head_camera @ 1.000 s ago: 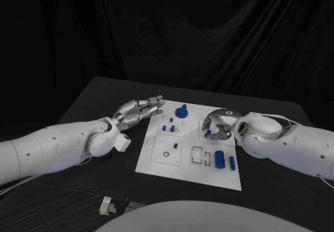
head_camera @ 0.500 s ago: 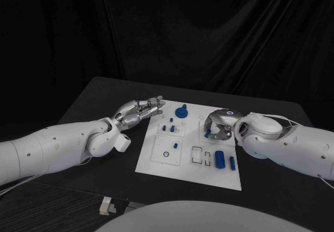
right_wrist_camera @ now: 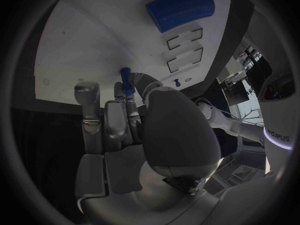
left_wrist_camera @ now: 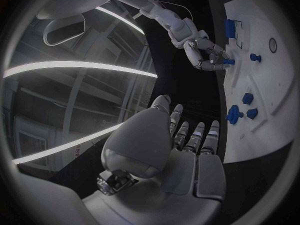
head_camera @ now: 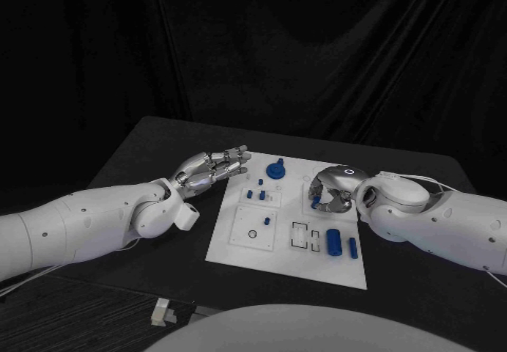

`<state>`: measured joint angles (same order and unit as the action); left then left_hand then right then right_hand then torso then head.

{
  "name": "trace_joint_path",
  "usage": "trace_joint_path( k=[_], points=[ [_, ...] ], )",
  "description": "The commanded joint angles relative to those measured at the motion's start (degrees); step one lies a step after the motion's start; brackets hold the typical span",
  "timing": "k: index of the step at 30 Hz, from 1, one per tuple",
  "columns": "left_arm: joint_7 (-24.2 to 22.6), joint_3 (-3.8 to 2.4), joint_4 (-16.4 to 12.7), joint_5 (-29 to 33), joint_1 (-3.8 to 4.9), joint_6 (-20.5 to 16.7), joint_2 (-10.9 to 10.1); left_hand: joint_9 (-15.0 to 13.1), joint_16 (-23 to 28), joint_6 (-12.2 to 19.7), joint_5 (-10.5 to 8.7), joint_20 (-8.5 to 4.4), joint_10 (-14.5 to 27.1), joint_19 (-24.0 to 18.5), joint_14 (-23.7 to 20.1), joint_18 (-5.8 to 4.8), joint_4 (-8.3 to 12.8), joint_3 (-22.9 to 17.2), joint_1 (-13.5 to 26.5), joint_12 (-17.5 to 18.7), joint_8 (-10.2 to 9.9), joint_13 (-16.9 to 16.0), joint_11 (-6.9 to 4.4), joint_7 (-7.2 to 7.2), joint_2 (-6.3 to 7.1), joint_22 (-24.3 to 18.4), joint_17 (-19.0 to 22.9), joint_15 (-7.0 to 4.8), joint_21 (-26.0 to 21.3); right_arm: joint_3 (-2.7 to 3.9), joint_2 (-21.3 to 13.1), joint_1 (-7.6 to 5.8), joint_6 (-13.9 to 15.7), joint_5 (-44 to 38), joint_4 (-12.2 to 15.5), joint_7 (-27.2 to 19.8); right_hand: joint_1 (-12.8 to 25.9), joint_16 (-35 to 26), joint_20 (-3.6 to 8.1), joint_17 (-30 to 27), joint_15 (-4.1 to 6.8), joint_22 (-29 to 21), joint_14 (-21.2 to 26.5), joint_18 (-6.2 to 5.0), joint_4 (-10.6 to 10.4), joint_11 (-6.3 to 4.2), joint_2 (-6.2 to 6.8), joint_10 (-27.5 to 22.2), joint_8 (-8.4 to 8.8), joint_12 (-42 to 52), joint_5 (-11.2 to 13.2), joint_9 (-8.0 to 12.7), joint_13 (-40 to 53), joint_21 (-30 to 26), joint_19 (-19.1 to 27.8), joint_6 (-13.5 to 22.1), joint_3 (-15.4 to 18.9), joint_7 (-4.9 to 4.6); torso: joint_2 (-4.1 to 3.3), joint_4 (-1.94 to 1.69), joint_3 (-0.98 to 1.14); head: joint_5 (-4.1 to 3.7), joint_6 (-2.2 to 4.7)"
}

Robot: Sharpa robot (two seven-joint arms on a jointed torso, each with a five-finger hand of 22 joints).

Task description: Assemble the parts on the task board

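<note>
A small blue peg [right_wrist_camera: 125, 78] is pinched between the fingertips of the right hand [head_camera: 334, 189], which is curled over the right-hand part of the white task board [head_camera: 238, 249]; in the left wrist view the same peg [left_wrist_camera: 229, 61] is seen projecting from the fingers just at the board's surface. Whether the peg is already entered in a hole cannot be told, as the fingers hide the spot. The left hand [head_camera: 209, 170] is held with nothing in it, fingers extended and slightly apart, beside the board's left edge and just off it. On the board a round blue knobbed part [head_camera: 275, 170] stands near the far edge, several short blue pegs [head_camera: 257, 194] stand near the middle, and a larger blue cylinder [head_camera: 334, 242] lies beside a thin blue bar [head_camera: 353, 247] by the rectangular slots [head_camera: 301, 237] toward the near right. The step in hand is judged to be the seating of the pinched peg; it would be done best if the peg were kept square to the board, lowered with light pressure, and let go only once it is felt to sit fully home. The board could be steadied by the left hand should it shift under the push
</note>
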<state>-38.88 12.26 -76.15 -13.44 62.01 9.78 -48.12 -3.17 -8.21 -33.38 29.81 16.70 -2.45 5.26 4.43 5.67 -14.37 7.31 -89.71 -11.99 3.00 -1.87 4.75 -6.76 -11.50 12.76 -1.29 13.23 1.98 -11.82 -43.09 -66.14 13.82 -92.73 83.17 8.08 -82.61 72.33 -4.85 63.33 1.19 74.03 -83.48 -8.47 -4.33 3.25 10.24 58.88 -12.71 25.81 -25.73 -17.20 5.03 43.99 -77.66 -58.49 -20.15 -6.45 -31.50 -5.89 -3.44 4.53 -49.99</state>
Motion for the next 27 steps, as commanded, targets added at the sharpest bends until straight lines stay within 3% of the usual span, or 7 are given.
trace_joint_path(
  k=[1,9,19,23,27],
  points=[
    [-4.99,-0.06,0.00,0.35,-0.13,0.69,0.13,-0.26,-0.92,-0.30,0.84,0.22,0.20,0.20,0.13,-1.92,0.56,-2.12,-0.31,-0.86,0.85,0.01,0.63,-0.20,-0.29,-0.61,-0.44,0.63,0.05,0.03,-0.45,0.14,2.61,-0.40,0.59,-0.77,-0.25,-0.20,0.49,0.19,0.48,6.20,0.06,0.95,0.95,-0.50,-1.09,2.51,-1.66,1.74,-1.15,-1.91,1.51,1.65,-0.81,-1.51,-1.28,-0.03,0.00,0.00,0.00,0.10,-0.01],
    [-4.89,-0.06,0.10,0.35,-0.21,0.76,0.12,-0.26,-0.92,-0.30,0.84,0.22,0.20,0.20,0.13,-1.92,0.56,-2.12,-0.31,-0.86,0.85,0.01,0.63,-0.20,-0.29,-0.61,-0.44,0.63,0.05,0.04,-2.30,-0.35,5.78,-0.40,3.02,-1.64,-0.87,-0.22,0.88,0.27,0.84,6.38,-0.01,1.08,2.04,-0.92,-1.34,3.91,-2.35,1.57,-0.96,-2.77,1.84,2.53,-0.89,-2.53,-1.53,0.25,0.01,-0.01,0.00,0.51,-0.01],
    [-4.69,-0.06,0.40,0.35,-0.27,0.80,0.28,-0.28,-0.92,-0.41,0.92,0.22,0.20,0.23,0.11,-1.93,0.56,-2.28,-0.35,-0.89,0.88,0.00,0.66,-0.23,-0.34,-0.59,-0.44,0.60,0.05,0.04,-4.16,-4.19,7.75,-0.64,9.51,-1.78,-1.05,-0.12,0.97,0.45,0.92,6.43,-0.09,1.13,2.38,-0.97,-1.27,4.11,-2.38,1.38,-0.83,-2.95,1.90,2.83,-0.93,-2.58,-1.58,0.29,0.02,0.00,0.01,0.17,-0.01],
    [-4.69,-0.06,0.55,0.35,-0.31,0.87,0.52,-0.28,-0.92,-0.41,0.92,0.22,0.20,0.23,0.11,-1.93,0.56,-2.28,-0.35,-0.89,0.88,0.00,0.66,-0.23,-0.34,-0.59,-0.44,0.60,0.05,0.04,-3.45,-4.85,7.93,-2.55,12.12,-1.82,-1.09,0.08,1.00,0.74,0.93,6.53,-0.18,1.20,2.49,-0.96,-1.21,4.15,-2.31,1.28,-0.74,-2.98,1.91,3.28,-1.04,-2.49,-1.59,0.28,0.00,0.00,0.01,-0.07,-0.01],
    [-4.68,-0.06,0.56,0.35,-0.34,0.89,0.57,-0.27,-0.87,-0.37,0.95,0.22,0.20,0.21,0.08,-1.94,0.56,-2.33,-0.37,-0.87,0.88,0.01,0.66,-0.23,-0.37,-0.64,-0.43,0.59,0.04,0.04,-1.60,-4.62,7.29,-5.66,13.22,-1.92,-0.98,0.56,1.03,1.39,0.93,6.65,-0.45,1.31,2.55,-0.93,-1.20,4.21,-2.12,1.08,-0.43,-3.01,1.94,3.89,-1.22,-2.25,-1.58,0.22,0.01,0.00,0.00,-0.08,-0.01]
  ],
)
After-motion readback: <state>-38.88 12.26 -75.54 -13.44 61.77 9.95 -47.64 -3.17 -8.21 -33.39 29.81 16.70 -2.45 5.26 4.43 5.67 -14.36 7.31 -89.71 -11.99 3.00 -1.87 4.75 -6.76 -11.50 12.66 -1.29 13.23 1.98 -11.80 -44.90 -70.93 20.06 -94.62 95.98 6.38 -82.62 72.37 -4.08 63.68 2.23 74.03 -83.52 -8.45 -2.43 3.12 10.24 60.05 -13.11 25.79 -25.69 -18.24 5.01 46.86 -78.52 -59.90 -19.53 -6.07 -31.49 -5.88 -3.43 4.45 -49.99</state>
